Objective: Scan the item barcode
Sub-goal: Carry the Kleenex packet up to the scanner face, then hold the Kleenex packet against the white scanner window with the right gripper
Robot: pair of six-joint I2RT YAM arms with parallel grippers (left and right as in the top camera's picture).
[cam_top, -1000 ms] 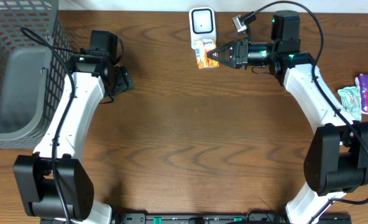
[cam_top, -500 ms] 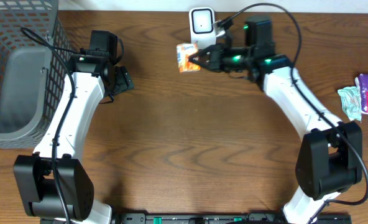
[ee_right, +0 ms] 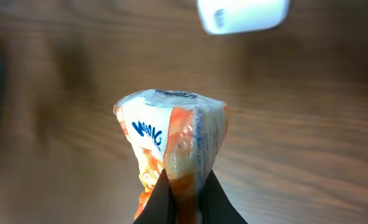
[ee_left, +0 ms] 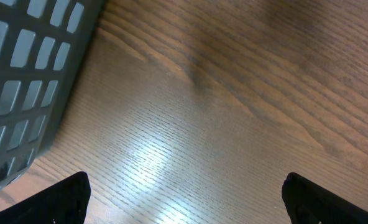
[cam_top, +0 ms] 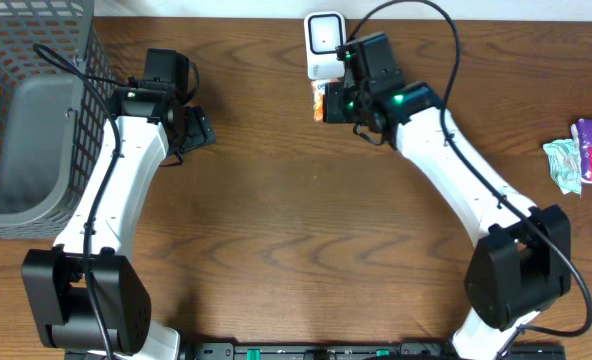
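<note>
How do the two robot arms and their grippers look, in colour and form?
Both the left arm and right arm have white rounded links with black joints and thin black cables alongside. Small green lights glow near each wrist. The left gripper and right gripper have black fingers.

A small, crinkled orange-and-white plastic snack packet (ee_right: 171, 143) with blue lettering was pinched at its lower edge between the dark fingers of the right end effector (ee_right: 174, 190), which were closed tight on it. Its puffed body pointed away from the wrist, towards the white, rounded-rectangular barcode scanner (ee_right: 243, 14). From overhead the packet (cam_top: 320, 101) sat just below the scanner (cam_top: 324, 40), close to its lower edge. Only the packet's left part showed. The scanner had a pale square panel on its face.
</note>
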